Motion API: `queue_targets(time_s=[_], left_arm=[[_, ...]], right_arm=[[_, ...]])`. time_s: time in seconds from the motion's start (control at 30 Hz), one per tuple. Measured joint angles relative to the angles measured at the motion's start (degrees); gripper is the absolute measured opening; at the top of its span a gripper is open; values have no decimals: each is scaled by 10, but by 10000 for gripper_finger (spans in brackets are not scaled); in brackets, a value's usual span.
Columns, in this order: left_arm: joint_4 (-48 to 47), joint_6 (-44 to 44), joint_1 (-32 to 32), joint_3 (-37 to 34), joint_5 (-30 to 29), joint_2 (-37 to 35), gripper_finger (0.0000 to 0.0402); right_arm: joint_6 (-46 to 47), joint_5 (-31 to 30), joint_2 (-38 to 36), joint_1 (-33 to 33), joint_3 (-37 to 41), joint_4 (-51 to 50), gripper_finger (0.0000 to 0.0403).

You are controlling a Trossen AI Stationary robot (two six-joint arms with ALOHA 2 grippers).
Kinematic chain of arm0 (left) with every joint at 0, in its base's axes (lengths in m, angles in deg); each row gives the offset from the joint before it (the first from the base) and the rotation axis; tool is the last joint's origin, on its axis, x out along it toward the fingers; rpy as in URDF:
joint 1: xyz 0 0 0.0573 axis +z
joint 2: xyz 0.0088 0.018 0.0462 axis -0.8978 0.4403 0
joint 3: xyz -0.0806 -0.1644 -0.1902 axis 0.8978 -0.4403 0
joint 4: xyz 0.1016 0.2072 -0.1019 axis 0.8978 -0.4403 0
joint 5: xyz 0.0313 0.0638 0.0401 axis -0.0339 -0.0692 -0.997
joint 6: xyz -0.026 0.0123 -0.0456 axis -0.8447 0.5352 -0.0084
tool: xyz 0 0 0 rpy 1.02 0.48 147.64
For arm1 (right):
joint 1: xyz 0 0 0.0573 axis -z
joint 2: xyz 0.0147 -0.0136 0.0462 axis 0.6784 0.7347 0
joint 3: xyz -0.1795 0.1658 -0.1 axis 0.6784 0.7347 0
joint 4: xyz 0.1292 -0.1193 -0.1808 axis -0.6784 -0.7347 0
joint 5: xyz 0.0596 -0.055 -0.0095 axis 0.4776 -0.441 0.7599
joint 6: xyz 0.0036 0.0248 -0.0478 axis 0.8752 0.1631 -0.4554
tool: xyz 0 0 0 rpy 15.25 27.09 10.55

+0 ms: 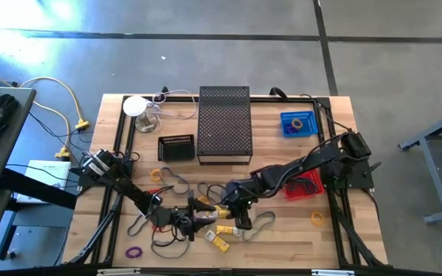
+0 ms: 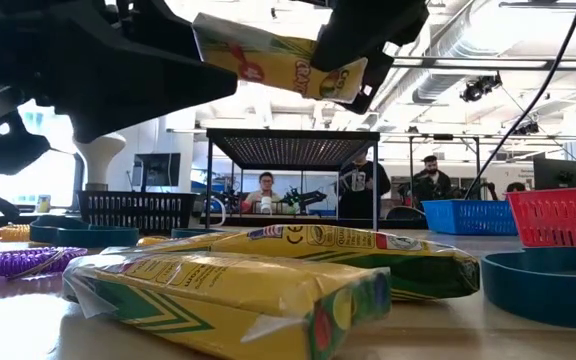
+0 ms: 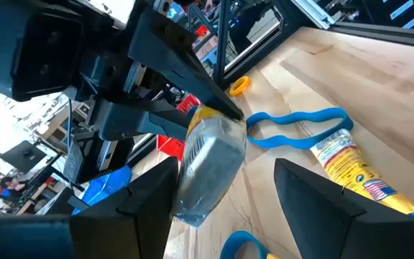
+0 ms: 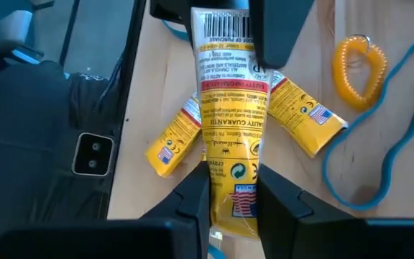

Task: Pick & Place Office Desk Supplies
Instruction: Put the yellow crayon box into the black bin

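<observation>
1. The right hand (image 4: 232, 198) is closed on a yellow crayon packet (image 4: 228, 115), gripping it near one end. The packet is lifted clear of the table (image 1: 282, 238), as the low view confirms.
2. The left hand (image 3: 225, 198) stands with its fingers wide apart, one on either side of the far end of that same packet. They are not pressed against it.
3. Both hands meet over the front centre of the table, between the dark bands.
4. Two more yellow packets (image 4: 293, 115) lie on the table directly under the lifted one, splayed apart.
5. A blue band (image 3: 300, 126) and an orange coil loop (image 4: 358, 61) lie on the wood beside them. A purple loop (image 1: 133, 251) lies near the front left edge.
6. Containers: a blue bin (image 1: 298, 123) at the rear right holds a small loop. A red bin (image 1: 304, 186) sits partly under the right arm; its contents cannot be told.
7. A small black basket (image 1: 176, 148) stands beside a large black mesh box (image 1: 224, 124) at the rear centre; contents of both cannot be told.
</observation>
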Motion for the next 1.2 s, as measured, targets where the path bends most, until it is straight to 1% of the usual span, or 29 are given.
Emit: queue_targets(time_s=[0.1,0.2,0.43,0.6,0.83,1.0,1.1,1.2], left_arm=[[-2,9,3,0,1,0,219],[-1,10,3,0,0,0,207],[1,28,3,0,-4,0,163],[1,22,6,0,-27,0,134],[-3,28,6,0,-7,0,95],[-3,31,6,0,-3,0,88],[-6,27,6,0,-2,0,88],[-6,25,6,0,0,0,87]], right_arm=[[2,-1,0,0,0,0,77],[14,-1,0,0,0,0,77],[27,-1,0,3,0,-2,77],[40,-3,0,4,0,-3,77],[28,8,0,4,0,-7,78],[26,-2,0,2,0,-9,79],[13,-20,0,-5,0,-11,95],[-2,-32,0,-11,0,-11,130]])
